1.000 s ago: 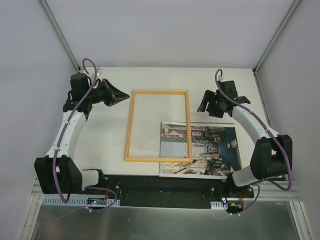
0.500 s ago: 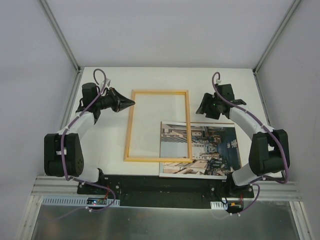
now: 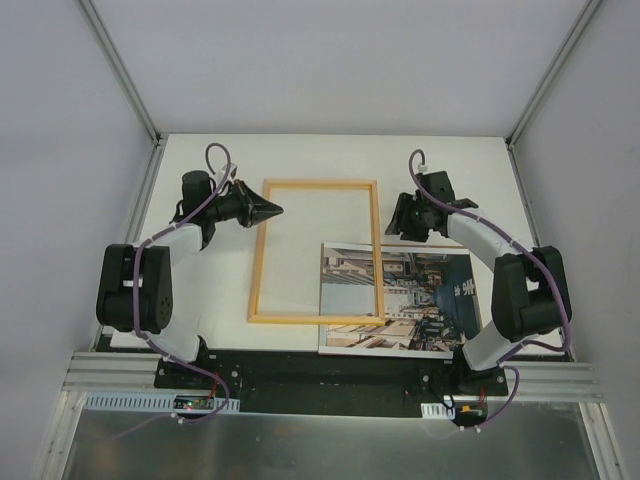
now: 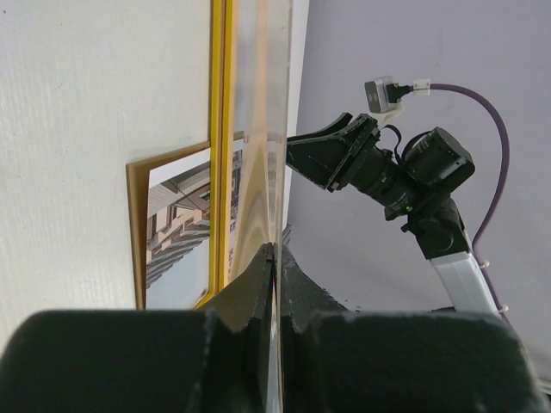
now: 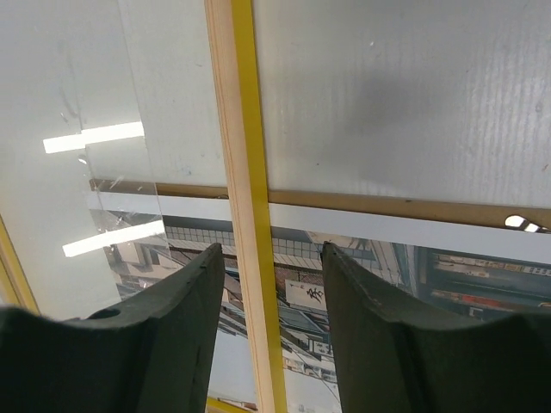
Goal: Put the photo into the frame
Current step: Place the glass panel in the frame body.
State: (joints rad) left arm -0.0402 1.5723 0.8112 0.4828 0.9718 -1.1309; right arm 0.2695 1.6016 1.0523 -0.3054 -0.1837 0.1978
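Observation:
The frame (image 3: 318,183) lies flat mid-table, wood-coloured back up, with a clear pane held above it. Its lower right corner overlaps the photo (image 3: 425,295), a city street print lying face up. My left gripper (image 3: 278,211) is shut, with its tip at the frame's left rail. In the left wrist view the fingertips (image 4: 274,247) pinch the edge of the clear pane, beside the yellow rail (image 4: 219,129). My right gripper (image 3: 392,225) is open at the right rail. In its wrist view the gripper (image 5: 271,249) straddles that rail (image 5: 245,129) with a gap on each side, above the photo (image 5: 448,275).
A brown backing panel (image 5: 387,206) lies under the photo, its edge showing along the top. The clear pane (image 5: 112,172) reflects the ceiling lights. Grey walls enclose the table on three sides. The arm bases stand at the near edge.
My left gripper has shifted slightly right, at the frame's left rail. The right gripper has moved left over the right rail, and its jaws have narrowed.

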